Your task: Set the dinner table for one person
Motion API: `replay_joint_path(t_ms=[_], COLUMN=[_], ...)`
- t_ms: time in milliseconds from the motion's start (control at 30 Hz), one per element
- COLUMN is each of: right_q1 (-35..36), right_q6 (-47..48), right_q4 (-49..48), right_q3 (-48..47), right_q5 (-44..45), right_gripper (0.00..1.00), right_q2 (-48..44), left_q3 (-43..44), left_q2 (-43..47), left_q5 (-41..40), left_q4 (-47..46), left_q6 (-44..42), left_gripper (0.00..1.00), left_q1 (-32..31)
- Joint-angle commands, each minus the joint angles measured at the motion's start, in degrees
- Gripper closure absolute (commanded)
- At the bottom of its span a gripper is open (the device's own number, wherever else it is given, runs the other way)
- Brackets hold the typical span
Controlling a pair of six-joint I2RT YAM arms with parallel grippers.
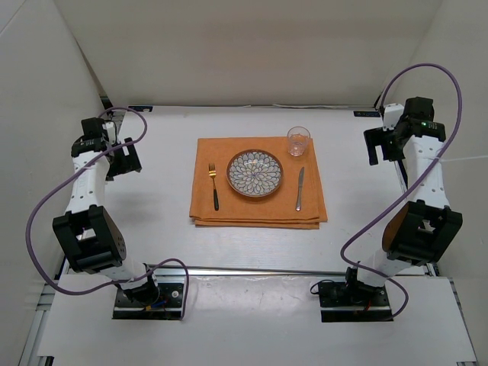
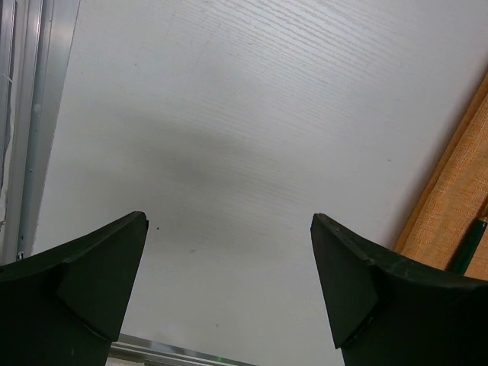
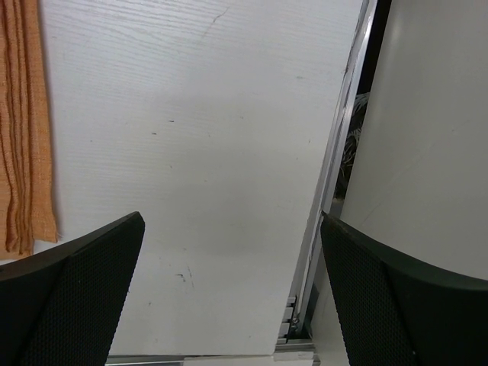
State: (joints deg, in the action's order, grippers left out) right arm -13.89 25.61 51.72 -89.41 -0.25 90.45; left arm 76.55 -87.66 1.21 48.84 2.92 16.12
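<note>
On the white dinner table point(image 1: 152, 152) lies an orange placemat point(image 1: 259, 213). A patterned plate point(image 1: 255, 173) sits at its middle, a fork point(image 1: 214, 185) with a gold head and dark handle to its left, a knife point(image 1: 300, 189) to its right, a clear glass point(image 1: 298, 140) at its upper right. My left gripper point(image 1: 122, 158) is open and empty at the table's left side, over bare table point(image 2: 229, 152). My right gripper point(image 1: 383, 145) is open and empty at the right side. The placemat's edge shows in both wrist views point(image 2: 457, 198) point(image 3: 27, 122).
White walls point(image 1: 252, 46) enclose the table on three sides. An aluminium rail point(image 3: 328, 198) runs along the right edge, another along the left point(image 2: 38, 114). Purple cables point(image 1: 46, 221) loop beside both arms.
</note>
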Motion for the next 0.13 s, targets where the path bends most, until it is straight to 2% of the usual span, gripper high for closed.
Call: replay_joint_path(t_ms=[0, 100], right_q1=[-0.7, -0.7], right_q6=[-1.1, -1.1], right_q4=[-1.1, -1.1], right_q3=[-1.5, -1.5], right_q5=[-1.9, -2.4], right_gripper=[0.0, 0.0], right_q2=[-2.7, -2.7], left_q3=[0.3, 0.3], left_q2=[3.0, 3.0], left_q5=[-0.7, -0.7], left_q4=[-1.0, -1.0], left_q6=[-0.5, -0.5], left_gripper=[0.0, 0.0], left_q1=[0.0, 0.0])
